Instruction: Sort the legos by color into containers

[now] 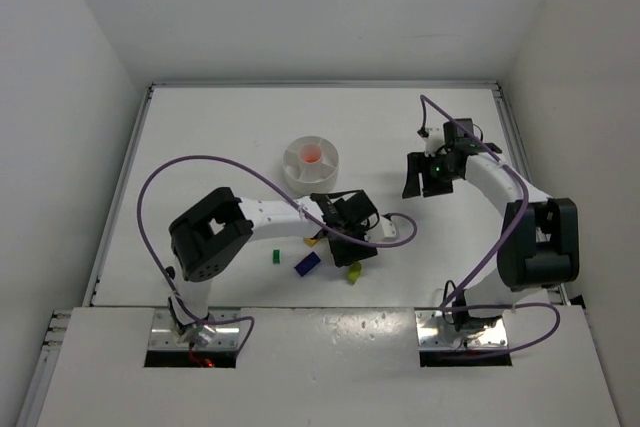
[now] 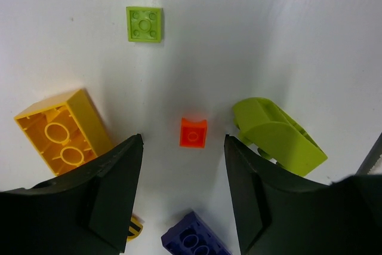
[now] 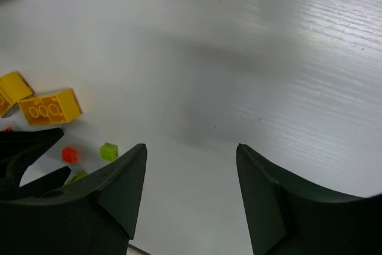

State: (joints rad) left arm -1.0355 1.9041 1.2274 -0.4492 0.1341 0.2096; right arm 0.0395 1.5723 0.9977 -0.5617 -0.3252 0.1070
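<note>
Between the open jaws of the left gripper (image 2: 184, 140), on the bare table (image 2: 250, 40), sits a small red-orange brick (image 2: 193, 132), hollow underside showing and touching neither finger; nothing is held. The step in hand looks like the pick of this brick, and the framing is fair, though the brick lies slightly nearer the right-hand finger, so a small sideways correction before descending would keep it from being nudged. Neighbours crowd the spot: a curved lime piece (image 2: 277, 137) just beside the far finger, a yellow brick (image 2: 62, 131) close to the other, and a dark purple brick (image 2: 192, 243) near the wrist. A straight drop and a gentle close across the brick's flat sides should avoid dragging them; a lime plate (image 2: 144, 24) lies well apart. From above, the round white dish (image 1: 290, 171) stands near the working arm, already holding an orange bit (image 1: 312, 155), though which section I cannot tell; matching that section seems right. Over empty table, the right gripper (image 1: 425, 179) hovers with jaws wide, holding nothing, well clear of the pile.
</note>
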